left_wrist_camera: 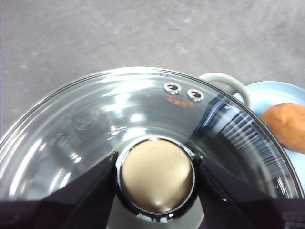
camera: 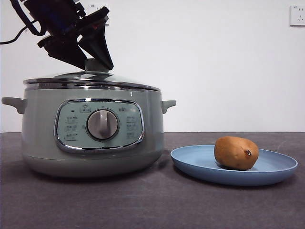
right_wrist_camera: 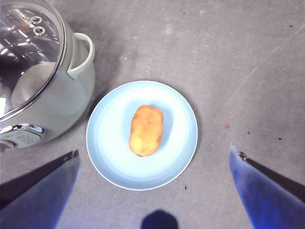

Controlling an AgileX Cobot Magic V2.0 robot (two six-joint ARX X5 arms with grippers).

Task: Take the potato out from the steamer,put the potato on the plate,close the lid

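Observation:
The sage-green steamer (camera: 43, 138) stands at the left with the glass lid (camera: 90, 78) sitting on its rim. My left gripper (camera: 95, 59) comes down from the top left. Its jaws press on both sides of the lid's pale green knob (left_wrist_camera: 156, 176). The potato (camera: 236, 152) lies on the light-blue plate (camera: 200, 164) to the right of the steamer, its dark spot facing front. My right gripper (right_wrist_camera: 154, 149) is open and empty, high above the plate (right_wrist_camera: 109, 143) and the potato (right_wrist_camera: 145, 130).
The dark grey table (camera: 152, 205) runs in front of the steamer and the plate. A steamer side handle (camera: 167, 104) points toward the plate. A white wall with sockets (camera: 297, 15) is behind.

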